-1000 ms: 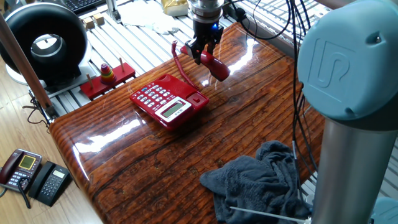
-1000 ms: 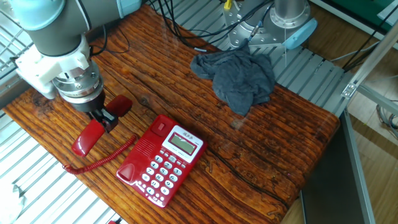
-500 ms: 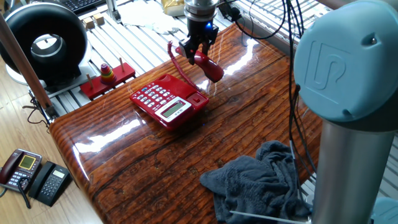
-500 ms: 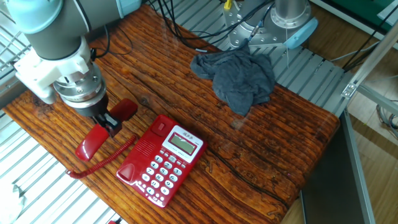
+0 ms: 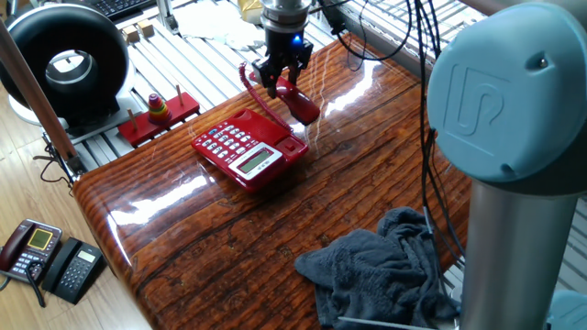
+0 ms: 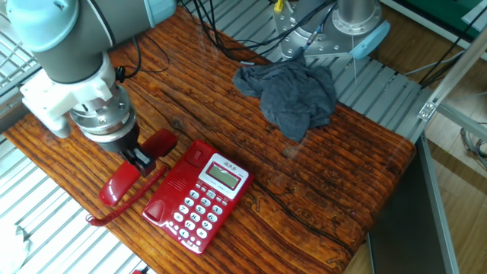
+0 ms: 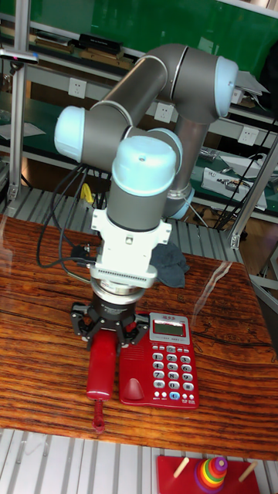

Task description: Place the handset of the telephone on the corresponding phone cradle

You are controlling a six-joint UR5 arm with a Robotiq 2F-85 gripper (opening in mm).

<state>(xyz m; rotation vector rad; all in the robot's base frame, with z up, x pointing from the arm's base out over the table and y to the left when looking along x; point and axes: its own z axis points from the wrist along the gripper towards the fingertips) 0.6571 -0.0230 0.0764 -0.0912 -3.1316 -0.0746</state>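
The red telephone (image 5: pixel 246 149) (image 6: pixel 204 195) (image 7: pixel 168 361) lies on the wooden table, keypad up. Its phone cradle (image 6: pixel 176 183) (image 7: pixel 133 369), the recessed strip along one side, has nothing in it. My gripper (image 5: pixel 279 79) (image 6: pixel 142 158) (image 7: pixel 103 336) is shut on the middle of the red handset (image 5: pixel 301 104) (image 6: pixel 120 181) (image 7: pixel 100 372). The handset hangs low, close beside the cradle side of the phone and roughly parallel to it. Its coiled cord (image 5: pixel 251 88) (image 6: pixel 116 210) trails from one end to the phone.
A crumpled grey cloth (image 5: pixel 381 266) (image 6: pixel 289 95) lies on the table far from the phone. A red board with a ring-stacker toy (image 5: pixel 158 112) (image 7: pixel 210 472) sits just off the table edge. Two dark phones (image 5: pixel 46 257) lie on the floor.
My gripper has carried the handset sideways toward the telephone, narrowing the gap to the cradle side. The cord has bunched closer to the phone. The phone base has not moved.
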